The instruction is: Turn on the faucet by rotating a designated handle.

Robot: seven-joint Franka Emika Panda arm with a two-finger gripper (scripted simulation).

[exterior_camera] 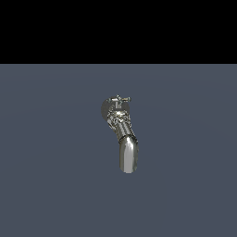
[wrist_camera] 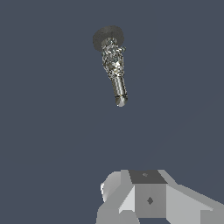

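The chrome faucet (exterior_camera: 121,129) stands in the middle of a flat grey-blue floor in the exterior view. Its thick bent spout (exterior_camera: 127,155) points toward the camera, and its dark round base (exterior_camera: 104,109) is behind the knobbly body. The small cross-shaped handle (exterior_camera: 121,98) sits on top of the body, with thin arms pointing to the sides. In the wrist view the faucet (wrist_camera: 114,65) is seen from far off, base (wrist_camera: 107,36) at one end and spout (wrist_camera: 119,92) at the other. I cannot pick out the handle there. No gripper fingers show in the exterior view.
A white and grey blocky part of the arm (wrist_camera: 148,197) fills the edge of the wrist view, well apart from the faucet. The grey-blue floor (exterior_camera: 55,162) spreads around the faucet on all sides. A black band lies beyond its far edge.
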